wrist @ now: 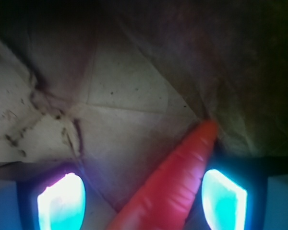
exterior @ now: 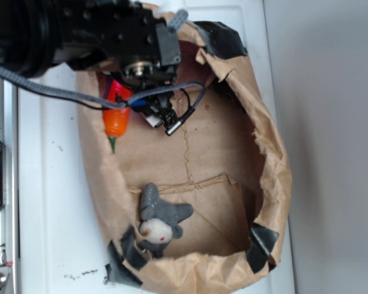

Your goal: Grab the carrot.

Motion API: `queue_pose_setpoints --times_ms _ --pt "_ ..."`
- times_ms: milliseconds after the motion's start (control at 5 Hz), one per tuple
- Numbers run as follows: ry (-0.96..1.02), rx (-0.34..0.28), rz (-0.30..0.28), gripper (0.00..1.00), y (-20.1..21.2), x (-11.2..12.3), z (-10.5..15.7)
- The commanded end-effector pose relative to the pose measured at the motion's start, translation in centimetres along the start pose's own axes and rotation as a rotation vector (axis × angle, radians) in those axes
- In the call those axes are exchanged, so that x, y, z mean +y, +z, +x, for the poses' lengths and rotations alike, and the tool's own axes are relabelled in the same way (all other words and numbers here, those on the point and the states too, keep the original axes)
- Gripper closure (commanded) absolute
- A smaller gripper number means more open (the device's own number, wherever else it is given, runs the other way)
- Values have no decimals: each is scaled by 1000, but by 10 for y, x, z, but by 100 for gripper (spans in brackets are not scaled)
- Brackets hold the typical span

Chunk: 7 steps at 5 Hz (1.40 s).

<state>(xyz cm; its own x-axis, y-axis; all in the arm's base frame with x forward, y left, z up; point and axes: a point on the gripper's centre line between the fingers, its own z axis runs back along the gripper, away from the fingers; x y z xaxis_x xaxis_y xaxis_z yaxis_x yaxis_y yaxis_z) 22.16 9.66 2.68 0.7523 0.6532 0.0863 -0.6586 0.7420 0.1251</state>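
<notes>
**Inspector:** Exterior view, count?

**Assistant:** One smooth bright-orange plastic toy carrot [exterior: 116,120] at ten o'clock inside the crumpled brown paper bag [exterior: 273,177], against its wall, green stem toward six. One small grey plush animal [exterior: 159,220] at six o'clock. One black gripper [exterior: 148,110] just beside the carrot.

**Inspector:** Wrist view?

**Assistant:** One carrot [wrist: 175,184] between two glowing fingertips [wrist: 224,197], tip toward one o'clock, close against the right fingertip. The left stands apart; jaws spread, nothing clamped.
</notes>
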Motion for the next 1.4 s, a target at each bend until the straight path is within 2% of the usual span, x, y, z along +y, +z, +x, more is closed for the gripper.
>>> queue_pose_setpoints --times_ms 0,200,400,600,1000,1200 --pt "-2 8 -40 0 -14 -1 -33" --pt "-9 -18 -48 0 -13 -2 -33" --pt "-34 -49 -57 100 -12 -2 -31" --pt "-58 -82 -100 100 11 -1 -25" --pt "-138 -165 -245 100 80 -7 -5" --pt "-264 -223 -331 100 122 -19 -3"
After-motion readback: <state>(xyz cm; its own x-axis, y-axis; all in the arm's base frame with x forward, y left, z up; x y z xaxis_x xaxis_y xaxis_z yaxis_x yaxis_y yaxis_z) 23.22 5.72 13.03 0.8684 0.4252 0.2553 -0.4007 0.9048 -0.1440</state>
